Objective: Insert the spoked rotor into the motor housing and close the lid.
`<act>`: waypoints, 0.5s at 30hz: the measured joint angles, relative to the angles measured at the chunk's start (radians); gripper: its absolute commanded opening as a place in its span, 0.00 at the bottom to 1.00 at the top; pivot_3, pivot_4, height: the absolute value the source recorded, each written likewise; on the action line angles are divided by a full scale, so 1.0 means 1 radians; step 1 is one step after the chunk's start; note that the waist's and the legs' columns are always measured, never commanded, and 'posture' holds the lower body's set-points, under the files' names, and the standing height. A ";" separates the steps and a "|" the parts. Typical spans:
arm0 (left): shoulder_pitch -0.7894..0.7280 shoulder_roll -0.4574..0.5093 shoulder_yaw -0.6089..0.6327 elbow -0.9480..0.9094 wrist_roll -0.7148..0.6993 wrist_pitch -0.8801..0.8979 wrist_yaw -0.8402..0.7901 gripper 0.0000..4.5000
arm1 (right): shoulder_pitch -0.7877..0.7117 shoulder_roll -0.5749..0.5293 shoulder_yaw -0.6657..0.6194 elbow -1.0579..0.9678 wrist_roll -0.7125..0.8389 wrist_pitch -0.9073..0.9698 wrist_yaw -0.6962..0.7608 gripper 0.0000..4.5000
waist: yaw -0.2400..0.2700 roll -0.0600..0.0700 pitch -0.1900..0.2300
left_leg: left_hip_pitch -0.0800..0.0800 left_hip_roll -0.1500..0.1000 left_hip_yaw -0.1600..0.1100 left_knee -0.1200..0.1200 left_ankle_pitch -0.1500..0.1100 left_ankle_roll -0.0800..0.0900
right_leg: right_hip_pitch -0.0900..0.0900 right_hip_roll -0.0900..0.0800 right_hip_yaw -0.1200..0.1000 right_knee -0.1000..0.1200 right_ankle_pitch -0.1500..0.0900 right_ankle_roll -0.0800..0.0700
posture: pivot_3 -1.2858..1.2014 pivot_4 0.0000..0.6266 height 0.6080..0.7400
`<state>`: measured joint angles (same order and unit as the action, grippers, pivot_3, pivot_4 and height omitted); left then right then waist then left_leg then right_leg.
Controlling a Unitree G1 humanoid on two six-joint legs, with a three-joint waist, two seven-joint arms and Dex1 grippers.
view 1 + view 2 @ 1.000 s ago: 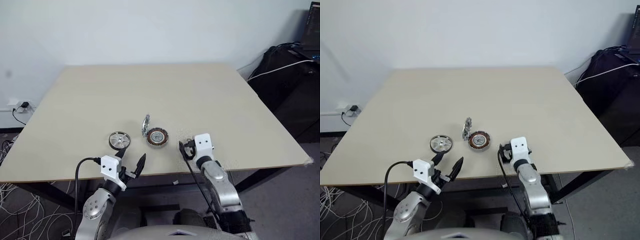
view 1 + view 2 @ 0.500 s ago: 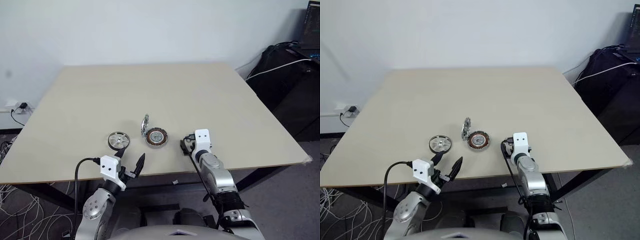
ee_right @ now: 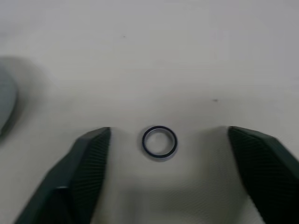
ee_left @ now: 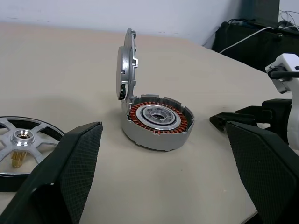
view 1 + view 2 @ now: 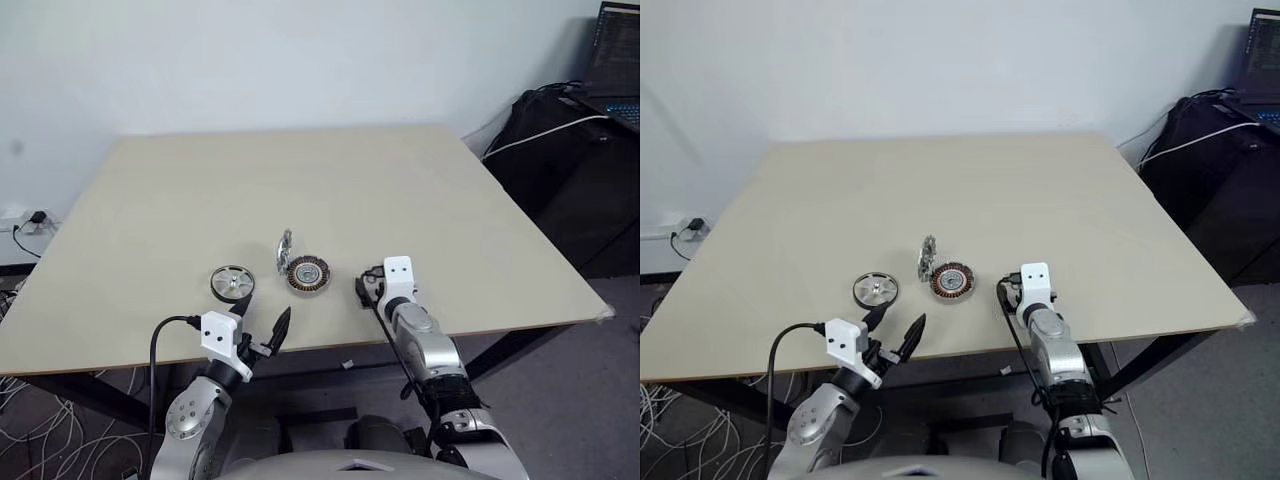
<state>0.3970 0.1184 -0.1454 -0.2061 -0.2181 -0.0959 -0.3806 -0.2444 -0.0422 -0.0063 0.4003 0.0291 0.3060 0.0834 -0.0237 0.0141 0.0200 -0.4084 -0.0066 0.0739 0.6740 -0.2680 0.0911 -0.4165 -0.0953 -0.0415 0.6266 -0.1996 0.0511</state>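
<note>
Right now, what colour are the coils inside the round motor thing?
Coppery orange, ringed inside the grey motor housing. The left wrist view shows it best.

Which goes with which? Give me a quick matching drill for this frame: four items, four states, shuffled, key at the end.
Items:
1. spoked rotor
2. motor housing
3. lid
4. small ring

States:
A. standing up on edge, hinged open
B. lying on the table between the right gripper's open fingers
C. flat on the table, on the housing's left
D. open-topped, copper windings showing

Pairs: 1-C, 2-D, 3-A, 4-B
</note>
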 measured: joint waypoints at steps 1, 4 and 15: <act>0.001 0.000 0.000 0.000 0.000 0.000 0.000 1.00 | -0.005 0.001 0.000 0.006 -0.002 -0.001 0.000 0.74 | -0.001 0.000 0.000 | 0.000 0.000 0.000 0.000 0.000 0.000 | 0.000 0.000 0.000 0.000 0.000 0.000 | 0.52 0.00 1.00; 0.001 -0.002 0.000 0.004 0.000 -0.001 0.000 1.00 | -0.009 0.007 0.002 0.016 -0.006 -0.013 0.000 0.52 | 0.000 0.000 0.000 | 0.000 0.000 0.000 0.000 0.000 0.000 | 0.000 0.000 0.000 0.000 0.000 0.000 | 0.52 0.00 1.00; -0.012 0.000 0.000 0.013 0.000 -0.003 -0.016 1.00 | 0.014 0.014 0.009 -0.013 -0.009 -0.015 0.000 0.15 | 0.002 0.000 0.000 | -0.001 0.000 -0.001 0.000 0.000 0.000 | -0.001 -0.001 0.000 0.000 0.000 0.000 | 0.52 0.00 1.00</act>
<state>0.3848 0.1183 -0.1452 -0.1935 -0.2183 -0.0988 -0.3962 -0.2301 -0.0284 0.0028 0.3877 0.0199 0.2906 0.0836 -0.0219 0.0144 0.0198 -0.4095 -0.0068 0.0734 0.6738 -0.2681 0.0910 -0.4175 -0.0961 -0.0416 0.6265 -0.1996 0.0510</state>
